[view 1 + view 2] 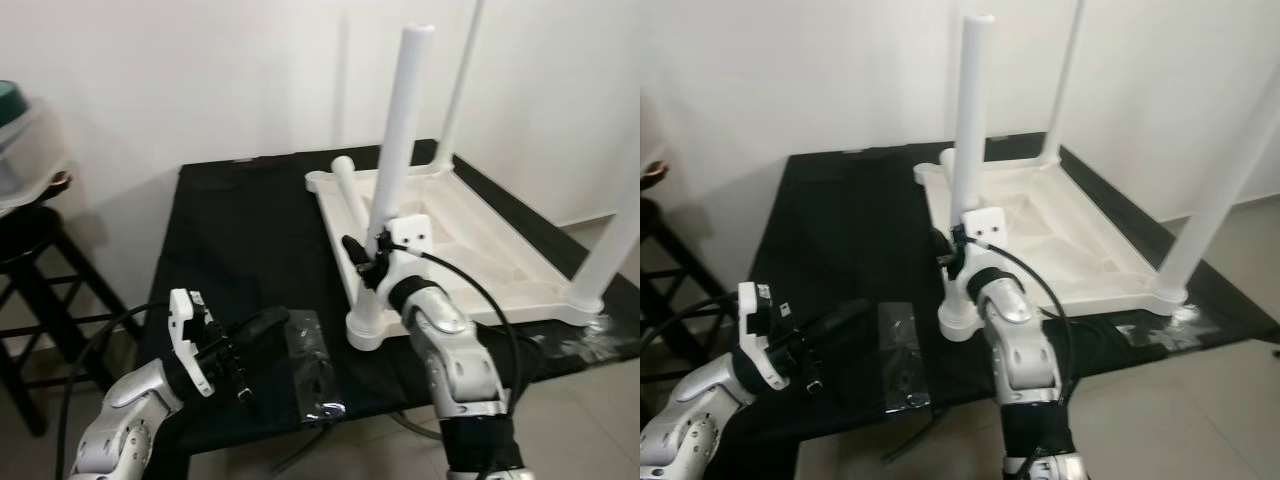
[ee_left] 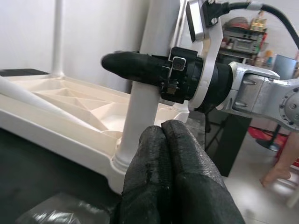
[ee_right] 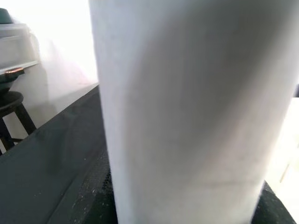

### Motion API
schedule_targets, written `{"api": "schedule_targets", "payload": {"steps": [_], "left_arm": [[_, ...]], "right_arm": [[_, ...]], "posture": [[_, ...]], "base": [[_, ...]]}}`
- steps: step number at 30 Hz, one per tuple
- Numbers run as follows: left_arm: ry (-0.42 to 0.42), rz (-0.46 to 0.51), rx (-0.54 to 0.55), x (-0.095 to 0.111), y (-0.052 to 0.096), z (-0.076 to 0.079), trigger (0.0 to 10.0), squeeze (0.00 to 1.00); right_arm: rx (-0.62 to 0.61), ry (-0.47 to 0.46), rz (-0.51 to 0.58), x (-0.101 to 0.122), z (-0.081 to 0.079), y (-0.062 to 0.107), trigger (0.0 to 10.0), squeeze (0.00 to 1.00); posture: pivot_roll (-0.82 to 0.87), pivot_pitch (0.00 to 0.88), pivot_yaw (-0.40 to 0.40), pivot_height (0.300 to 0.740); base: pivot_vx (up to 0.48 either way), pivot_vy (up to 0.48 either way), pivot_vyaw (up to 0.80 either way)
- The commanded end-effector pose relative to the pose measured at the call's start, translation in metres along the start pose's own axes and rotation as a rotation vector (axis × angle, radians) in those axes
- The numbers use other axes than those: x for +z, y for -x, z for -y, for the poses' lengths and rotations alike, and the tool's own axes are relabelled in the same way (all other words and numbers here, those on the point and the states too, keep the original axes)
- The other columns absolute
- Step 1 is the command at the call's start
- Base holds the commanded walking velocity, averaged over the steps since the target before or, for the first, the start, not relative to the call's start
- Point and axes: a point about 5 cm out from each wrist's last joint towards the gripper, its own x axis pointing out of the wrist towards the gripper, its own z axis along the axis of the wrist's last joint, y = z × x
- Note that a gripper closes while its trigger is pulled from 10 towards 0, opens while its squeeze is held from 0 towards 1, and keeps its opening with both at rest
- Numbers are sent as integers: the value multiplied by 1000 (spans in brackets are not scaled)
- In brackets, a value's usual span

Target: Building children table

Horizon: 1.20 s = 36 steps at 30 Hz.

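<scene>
Here right tool (image 1: 368, 262) clamped round upright white leg (image 1: 395, 160); left tool (image 2: 173, 154) closed, empty.

An upturned white children's table (image 1: 1060, 240) lies on a black-covered table (image 1: 840, 230), its legs pointing up. The right gripper (image 1: 952, 250) is closed around the near white leg (image 1: 968, 150) low down, just above its socket. The left gripper (image 1: 845, 318) hovers over the black cloth beside a clear plastic bag (image 1: 902, 355).

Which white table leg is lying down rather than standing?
The loose leg lying across the upturned tabletop's far-left corner. The others stand upright in corner sockets, including the near-left leg gripped by the right gripper.
</scene>
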Motion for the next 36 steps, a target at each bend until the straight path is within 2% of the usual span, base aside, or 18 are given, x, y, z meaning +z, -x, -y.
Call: {"api": "schedule_targets", "payload": {"steps": [1, 2, 3, 4, 5, 6, 8, 12, 13, 15, 17, 18, 20, 23, 24, 26, 27, 36], "left_arm": [[-16, 1, -7, 3, -2, -3, 10000, 0], [-16, 11, -4, 4, -4, -4, 10000, 0], [-16, 11, -4, 4, -4, -4, 10000, 0], [-13, 19, -1, 5, -5, -6, 10000, 0], [-13, 19, -1, 5, -5, -6, 10000, 0], [-8, 19, -6, 5, -6, -7, 10000, 0], [-2, 14, -12, 4, -6, -6, 10000, 0], [-2, 18, -7, 3, -5, -6, 10000, 0], [-3, 21, -3, 3, -5, -6, 10000, 0], [-4, 24, 1, 3, -5, -5, 10000, 0], [-4, 24, 3, 1, -3, -4, 10000, 0], [-4, 24, 3, 1, -3, -4, 10000, 0], [-4, 24, 2, 1, -4, -4, 10000, 0], [-4, 23, -1, 0, -5, -4, 10000, 0], [-3, 22, -3, 0, -6, -4, 10000, 0], [-3, 22, -3, 0, -6, -4, 10000, 0], [-3, 22, -4, 0, -6, -4, 10000, 0], [-3, 22, -5, -1, -7, -4, 10000, 0]], "right_arm": [[-1, 7, -161, -37, -1, 3, 941, 0], [20, -19, -149, -35, -1, 2, 10000, 0], [20, -19, -149, -35, -1, 2, 10000, 0], [37, -49, -138, -32, 0, 2, 10000, 733], [37, -49, -138, -32, 0, 2, 10000, 733], [126, -68, -101, -23, 2, -2, 10000, 1000], [308, -70, -11, -1, 8, -7, 10000, 1000], [360, -53, 30, 9, 13, -8, 10000, 1000], [421, -66, 47, 17, 18, -8, 10000, 0], [472, -50, 45, 22, 23, -8, 10000, 0], [630, 23, 13, 23, 28, -7, 10000, 0], [630, 23, 13, 23, 28, -7, 10000, 0], [773, 27, -12, 24, 32, -5, 10000, 0], [820, 19, -29, 26, 36, -8, 10000, 0], [827, 14, -31, 27, 37, -11, 941, 0], [827, 14, -31, 27, 37, -11, 941, 0], [833, 2, -29, 28, 38, -13, 0, 0], [829, -8, -25, 29, 41, -16, 0, 0]], "posture": [[-60, 0, 46, 740], [-64, 0, 46, 740], [-64, 0, 46, 740], [-66, 0, 47, 740], [-66, 0, 47, 740], [-68, 0, 48, 740], [-66, 0, 42, 740], [-60, 0, 39, 740], [-59, 0, 34, 740], [-56, 0, 32, 740], [-53, 0, 28, 740], [-53, 0, 28, 740], [-49, 0, 26, 740], [-46, 0, 25, 740], [-44, 0, 24, 740], [-44, 0, 24, 740], [-44, 0, 23, 740], [-45, 0, 25, 740]], "base": [[0, 0, 0], [0, 0, 0], [0, 0, 0], [0, 0, 0], [0, 0, 0], [0, 0, 0], [0, 0, 0], [0, 0, 0], [0, 0, 0], [0, 0, 0], [0, 0, 0], [0, 0, 0], [0, 0, 0], [0, 0, 0], [0, 0, 0], [0, 0, 0], [0, 0, 0], [0, 0, 0]]}}
